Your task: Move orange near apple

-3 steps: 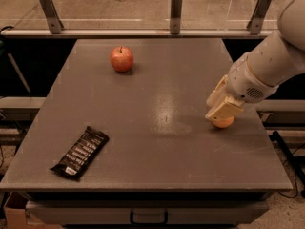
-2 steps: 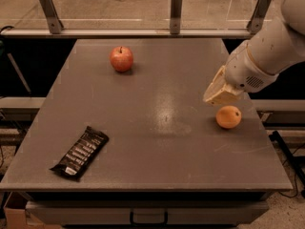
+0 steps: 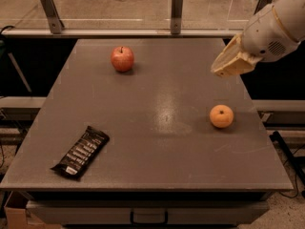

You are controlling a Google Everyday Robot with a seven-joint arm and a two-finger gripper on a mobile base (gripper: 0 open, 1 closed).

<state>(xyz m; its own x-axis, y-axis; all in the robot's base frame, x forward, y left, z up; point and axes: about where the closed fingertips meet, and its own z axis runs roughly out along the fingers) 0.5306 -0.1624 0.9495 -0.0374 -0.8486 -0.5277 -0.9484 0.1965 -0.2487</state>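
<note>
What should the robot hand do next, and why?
Probably lower the gripper onto the small round orange fruit: it lies far from the round red apple, and the gripper hangs above, not touching it.

The single camera looked down steeply from above the near edge of the table (image 3: 157,175), facing its far side, where metal posts (image 3: 177,11) and floor closed the top of the frame. It sat mid-distance: nearly the whole tabletop fit, with the drawer front (image 3: 148,216) at the bottom. The apple (image 3: 122,58) lay far left, the orange (image 3: 221,116) at right, and a dark wrapped bar (image 3: 81,152) near left. The gripper (image 3: 228,66) entered from the upper right, over the table's right side.
</note>
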